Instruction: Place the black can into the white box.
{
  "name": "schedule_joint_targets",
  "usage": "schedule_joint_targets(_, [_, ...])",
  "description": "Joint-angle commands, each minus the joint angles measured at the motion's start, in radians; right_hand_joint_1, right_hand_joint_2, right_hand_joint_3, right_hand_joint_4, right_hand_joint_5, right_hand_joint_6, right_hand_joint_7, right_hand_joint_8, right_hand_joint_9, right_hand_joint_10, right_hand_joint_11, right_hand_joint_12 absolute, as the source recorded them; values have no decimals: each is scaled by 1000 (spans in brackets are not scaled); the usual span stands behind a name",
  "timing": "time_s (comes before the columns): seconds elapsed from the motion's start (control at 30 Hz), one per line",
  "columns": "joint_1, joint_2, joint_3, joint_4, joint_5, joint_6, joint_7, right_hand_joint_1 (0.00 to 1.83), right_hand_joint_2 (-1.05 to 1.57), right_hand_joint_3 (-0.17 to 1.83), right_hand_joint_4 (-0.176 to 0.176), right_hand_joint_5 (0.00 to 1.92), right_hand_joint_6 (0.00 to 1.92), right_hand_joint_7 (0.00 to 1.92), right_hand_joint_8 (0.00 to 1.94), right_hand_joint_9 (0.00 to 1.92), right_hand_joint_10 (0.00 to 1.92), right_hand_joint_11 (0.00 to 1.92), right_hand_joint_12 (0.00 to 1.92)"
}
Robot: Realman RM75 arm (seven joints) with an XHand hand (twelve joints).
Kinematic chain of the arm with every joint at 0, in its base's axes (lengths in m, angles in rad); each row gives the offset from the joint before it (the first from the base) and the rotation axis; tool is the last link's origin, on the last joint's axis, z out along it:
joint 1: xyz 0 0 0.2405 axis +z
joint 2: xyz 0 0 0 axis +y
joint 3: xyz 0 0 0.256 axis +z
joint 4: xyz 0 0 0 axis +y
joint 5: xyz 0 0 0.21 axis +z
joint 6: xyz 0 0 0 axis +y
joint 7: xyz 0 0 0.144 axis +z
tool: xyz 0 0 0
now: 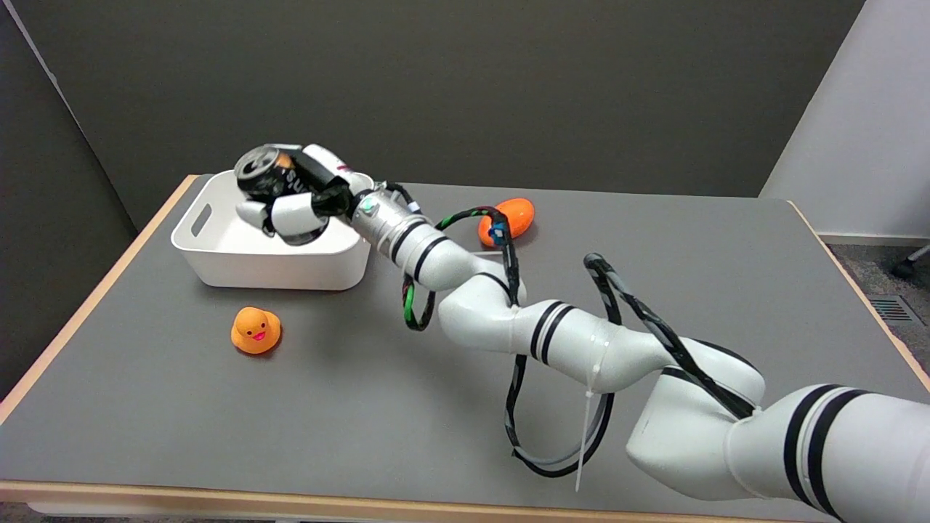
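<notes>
My right hand (pixel 294 200) is over the white box (pixel 218 254), and my fingers (pixel 290 214) are wrapped around the black can (pixel 265 174), holding it in the air above the box's open top. The can is tilted, its silver top turned toward the upper left of the view, and my white fingers curl around its lower side while the black palm sits behind it. From this view I cannot tell how far the can's bottom is from the box floor, only that the can shows above the rim rather than resting inside. The box sits near the far left corner of the grey table (pixel 363 407), with a cut-out handle visible in its left wall. My arm stretches across the table from the lower right, with black and green cables looping along it, and my wrist passes over the box's right-hand rim. Just in front of the box, apart from it, a small yellow-orange rubber duck (pixel 255 330) stands on the table facing the camera. Behind my forearm an orange egg-shaped object (pixel 517 215) lies on the table, partly hidden by the cable and a small blue connector. A dark wall rises behind the table, and a lighter wall shows at the upper right.
</notes>
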Motion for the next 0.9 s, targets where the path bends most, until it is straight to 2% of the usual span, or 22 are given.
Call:
schedule_joint_targets(0.03, [17,-52,-50,-107,5,-40,-11,1462,1020,672,-93,478,1669,470,1818,624,1921,-1,1921])
schedule_joint_targets(0.4, [85,-67,27,-176,5,-4,-11,1459,1040,640,-95,470,1668,457,1818,614,1921,-1,1921])
schedule_joint_targets(0.9, [182,-94,24,-203,4,-25,-45,1450,1085,565,-96,458,1652,430,1812,598,1921,-1,1921])
